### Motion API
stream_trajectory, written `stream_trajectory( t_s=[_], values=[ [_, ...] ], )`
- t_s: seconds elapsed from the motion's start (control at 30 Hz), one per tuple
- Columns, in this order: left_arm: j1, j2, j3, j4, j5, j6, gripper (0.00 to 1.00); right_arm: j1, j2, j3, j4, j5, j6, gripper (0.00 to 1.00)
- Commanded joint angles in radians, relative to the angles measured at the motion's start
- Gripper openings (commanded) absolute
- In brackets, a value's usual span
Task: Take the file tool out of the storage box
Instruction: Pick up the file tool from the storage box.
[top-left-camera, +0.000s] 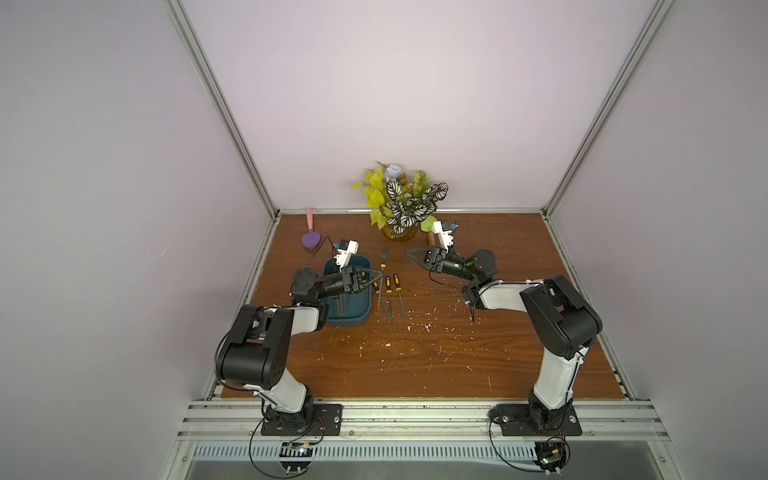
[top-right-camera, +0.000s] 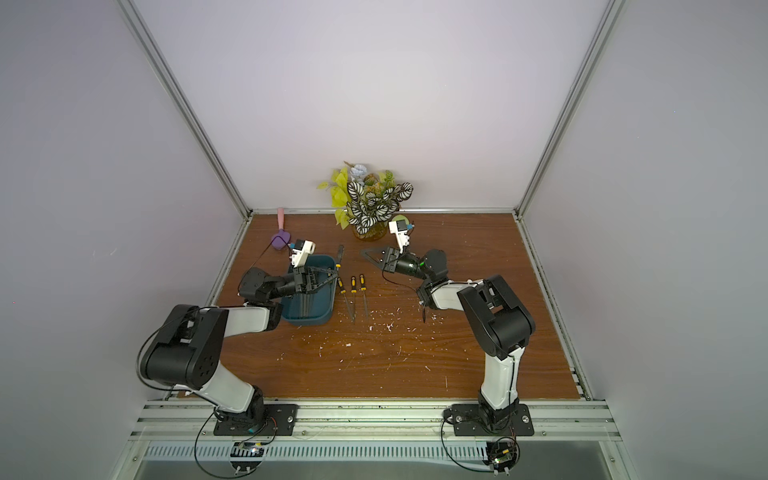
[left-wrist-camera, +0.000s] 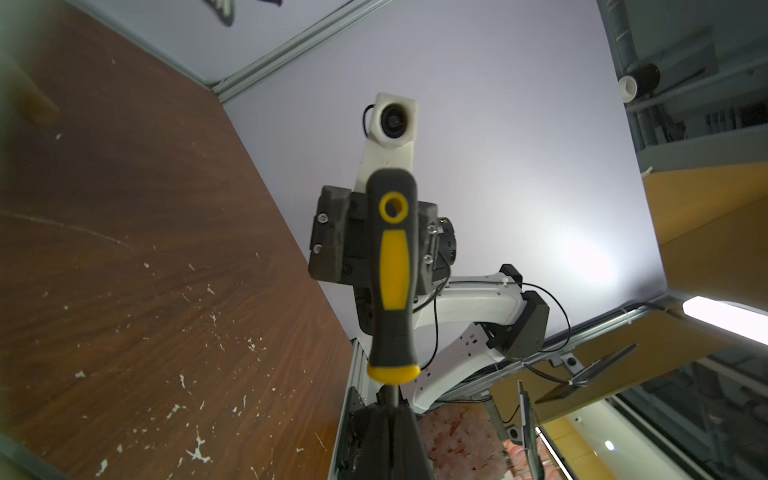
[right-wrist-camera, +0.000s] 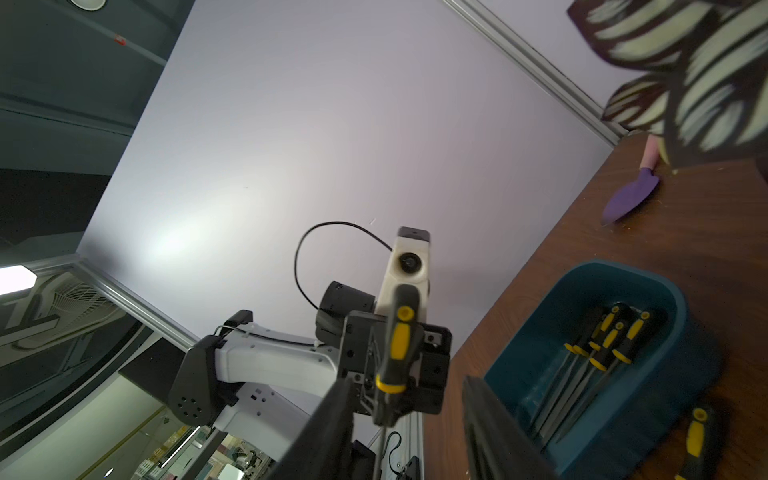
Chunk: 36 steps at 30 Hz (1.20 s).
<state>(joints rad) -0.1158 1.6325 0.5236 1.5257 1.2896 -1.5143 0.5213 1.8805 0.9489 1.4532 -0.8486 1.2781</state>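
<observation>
Above the storage box (top-left-camera: 348, 321), at the rim that faces the middle of the table (top-left-camera: 415, 357), the left gripper (left-wrist-camera: 388, 417) is clamped tight on a file tool (left-wrist-camera: 392, 270). It pinches the thin metal shank just below the yellow collar, so the grey-and-yellow handle stands up in front of its wrist camera. Gripping the shank rather than the fat handle looks deliberate, since that slim part is what narrow fingers could reach among tools lying side by side. The held file is lifted off the box floor, where several more files (right-wrist-camera: 602, 353) lie packed along the tub's length. A few loose files (top-left-camera: 389, 284) lie on the wood just beside the box, handles toward the back wall, which suggests a set-down row for whatever comes out. The right gripper (top-left-camera: 411, 254) hangs above the table near the plant (top-left-camera: 401, 203), well apart from the box, its jaws apart and holding nothing. It points toward the left one, probably to receive the file. The task seems nearly done: the file needs only handing to the right gripper and laying down.
</observation>
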Motion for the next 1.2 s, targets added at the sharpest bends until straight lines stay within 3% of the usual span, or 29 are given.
stream_trajectory(
  t_s=[0.0,0.2,0.9,1.0,1.1,1.17],
  values=[
    [-0.002,0.017,-0.016,0.309,0.012,-0.105,0.0,0.03,-0.014,0.052,-0.012,-0.021,-0.042,0.49],
    [-0.004,-0.003,-0.01,0.31,0.016,-0.108,0.0,0.059,-0.031,0.087,-0.269,0.015,-0.205,0.49],
    [-0.005,-0.009,-0.048,0.309,0.011,-0.087,0.0,0.126,0.065,0.188,-0.243,0.026,-0.143,0.45],
    [-0.005,-0.009,-0.05,0.309,0.011,-0.086,0.0,0.126,0.065,0.184,-0.223,0.03,-0.129,0.29],
    [-0.005,-0.001,-0.049,0.309,0.009,-0.083,0.32,0.123,0.057,0.178,-0.227,0.035,-0.123,0.06],
    [-0.004,0.005,-0.045,0.309,0.014,-0.08,0.39,0.12,0.044,0.17,-0.246,0.035,-0.131,0.0]
  ],
)
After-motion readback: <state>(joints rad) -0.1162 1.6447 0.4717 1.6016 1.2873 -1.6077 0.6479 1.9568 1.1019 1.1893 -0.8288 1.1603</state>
